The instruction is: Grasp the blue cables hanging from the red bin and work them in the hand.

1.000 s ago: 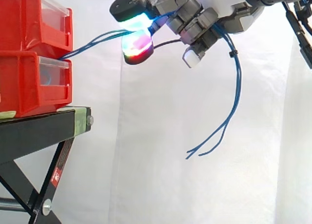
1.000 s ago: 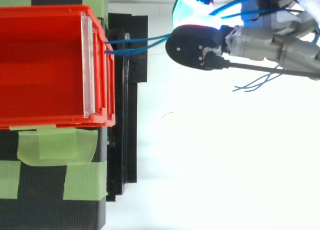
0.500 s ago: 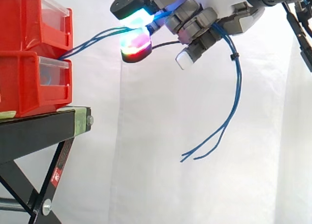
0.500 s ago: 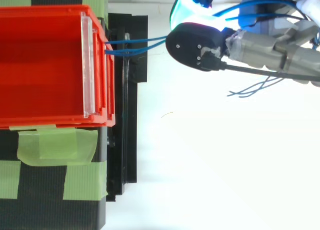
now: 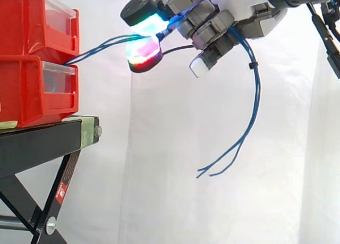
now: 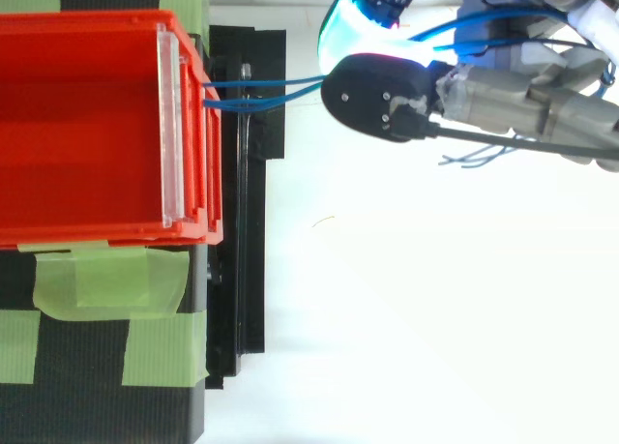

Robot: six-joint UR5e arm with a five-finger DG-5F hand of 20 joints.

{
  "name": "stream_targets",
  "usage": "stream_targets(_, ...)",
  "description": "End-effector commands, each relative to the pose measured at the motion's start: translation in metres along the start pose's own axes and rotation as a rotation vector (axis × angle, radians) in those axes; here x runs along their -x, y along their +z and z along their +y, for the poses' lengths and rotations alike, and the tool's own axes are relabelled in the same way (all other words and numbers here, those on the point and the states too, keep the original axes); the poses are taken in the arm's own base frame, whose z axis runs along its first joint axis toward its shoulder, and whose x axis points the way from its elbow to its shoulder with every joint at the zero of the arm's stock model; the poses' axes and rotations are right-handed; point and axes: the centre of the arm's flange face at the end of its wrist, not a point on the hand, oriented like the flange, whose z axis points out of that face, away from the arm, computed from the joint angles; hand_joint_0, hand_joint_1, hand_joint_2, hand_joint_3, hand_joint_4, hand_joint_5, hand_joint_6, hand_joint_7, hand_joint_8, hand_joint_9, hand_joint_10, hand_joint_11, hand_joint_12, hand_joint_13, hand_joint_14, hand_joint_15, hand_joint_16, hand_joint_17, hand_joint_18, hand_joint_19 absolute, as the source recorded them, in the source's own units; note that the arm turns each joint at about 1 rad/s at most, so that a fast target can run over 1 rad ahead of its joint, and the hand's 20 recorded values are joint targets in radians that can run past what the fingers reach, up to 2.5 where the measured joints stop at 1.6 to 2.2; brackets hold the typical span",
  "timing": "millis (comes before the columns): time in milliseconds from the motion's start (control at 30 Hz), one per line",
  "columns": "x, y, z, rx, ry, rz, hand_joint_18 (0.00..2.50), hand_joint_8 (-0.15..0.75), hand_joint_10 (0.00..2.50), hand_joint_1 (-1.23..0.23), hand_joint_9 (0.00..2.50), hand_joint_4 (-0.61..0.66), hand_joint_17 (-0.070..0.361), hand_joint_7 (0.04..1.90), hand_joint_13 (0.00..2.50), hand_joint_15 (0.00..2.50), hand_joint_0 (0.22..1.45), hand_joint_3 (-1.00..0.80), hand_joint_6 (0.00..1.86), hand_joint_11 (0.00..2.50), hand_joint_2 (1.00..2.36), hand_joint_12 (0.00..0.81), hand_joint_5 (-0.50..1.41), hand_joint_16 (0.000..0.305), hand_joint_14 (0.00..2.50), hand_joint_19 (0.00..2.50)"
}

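Leaving the red bin [image 5: 37,26], blue cables [image 5: 99,45] run pinched through the hand [image 5: 212,23].

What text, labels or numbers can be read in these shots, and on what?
Red sticker on the black stand's leg: pale marks, too small to read.
Red bins, green tape, blue cables, hand: no text visible in either view.
Nothing legible to quote.
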Motion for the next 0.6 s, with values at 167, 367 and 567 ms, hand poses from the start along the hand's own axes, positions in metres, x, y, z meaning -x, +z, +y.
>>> stream_targets(167,0.0005,0.0024,-0.0008,0.012,-0.01,0.024,1.31,0.47,2.5,-0.56,0.71,0.32,0.111,1.19,1.09,1.92,0.89,-0.4,0.01,2.5,1.02,0.582,0.4,0.049,2.5,0.64)
stream_targets(367,0.0016,0.0033,-0.0019,0.01,-0.014,0.025,1.4,0.464,2.5,-0.59,0.73,0.34,0.133,1.19,1.14,1.91,0.99,0.17,0.01,2.5,1.01,0.585,0.42,0.059,2.5,0.51)
stream_targets(567,0.0016,0.0034,-0.0017,0.011,-0.014,0.025,1.33,0.458,2.5,-0.62,0.7,0.34,0.118,1.12,1.1,1.91,1.0,0.08,0.02,2.5,1.02,0.592,0.38,0.052,2.5,0.55)
